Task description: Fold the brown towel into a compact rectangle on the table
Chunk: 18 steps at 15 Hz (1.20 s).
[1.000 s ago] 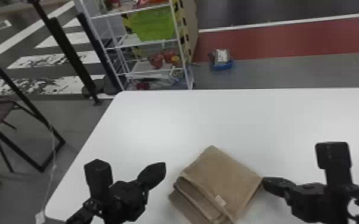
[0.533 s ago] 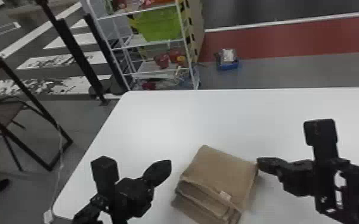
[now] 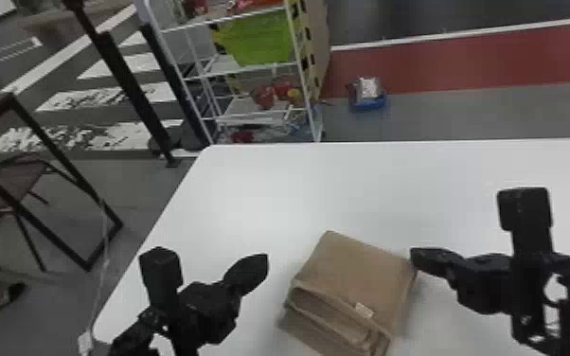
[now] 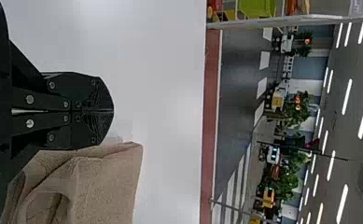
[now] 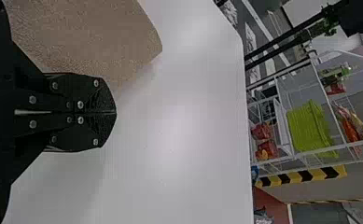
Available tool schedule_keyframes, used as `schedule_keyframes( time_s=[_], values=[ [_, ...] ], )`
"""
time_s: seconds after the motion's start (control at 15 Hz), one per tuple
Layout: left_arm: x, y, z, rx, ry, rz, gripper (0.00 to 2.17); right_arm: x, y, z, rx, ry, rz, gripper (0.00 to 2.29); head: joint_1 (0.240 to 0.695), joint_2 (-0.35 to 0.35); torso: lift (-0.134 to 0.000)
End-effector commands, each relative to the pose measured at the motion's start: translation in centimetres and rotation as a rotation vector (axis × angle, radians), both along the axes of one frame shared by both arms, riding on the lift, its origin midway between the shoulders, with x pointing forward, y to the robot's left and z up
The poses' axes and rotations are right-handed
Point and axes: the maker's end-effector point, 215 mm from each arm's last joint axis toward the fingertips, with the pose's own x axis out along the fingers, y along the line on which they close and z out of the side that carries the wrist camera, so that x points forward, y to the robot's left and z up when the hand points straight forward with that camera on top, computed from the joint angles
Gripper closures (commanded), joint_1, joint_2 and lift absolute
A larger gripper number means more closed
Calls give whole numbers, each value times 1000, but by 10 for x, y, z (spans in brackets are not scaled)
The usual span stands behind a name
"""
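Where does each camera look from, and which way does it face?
Head view: on the head, facing forward and down at the brown towel and white table; both arms show.
Left wrist view: left wrist, facing forward past its shut jaws over the table.
Right wrist view: right wrist, past its shut jaws, leftward to the shelving rack.
All three share the towel and table.
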Motion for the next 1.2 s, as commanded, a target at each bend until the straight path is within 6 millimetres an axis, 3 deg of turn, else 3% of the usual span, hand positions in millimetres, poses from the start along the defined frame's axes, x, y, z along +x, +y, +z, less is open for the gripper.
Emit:
schedule_keyframes(
  time_s=[0.0,0.2,0.4,0.73,1.13],
  values=[
    [-1,2,-1,0,6,6,1794,-27,-9,14,17,-7,-14,1771,695,350,-123],
    [0,1,-1,-3,4,4,1794,-56,-13,6,9,11,-23,1771,695,350,-123],
    [0,0,-1,-5,3,7,1794,-60,-19,-11,-17,32,-34,1771,695,350,-123],
    [-3,2,2,-1,2,9,1794,-41,-22,-19,-34,19,-40,1774,695,350,-123],
    [-5,3,0,-13,6,9,1794,-6,6,-28,-50,13,19,1771,695,350,-123]
  ],
)
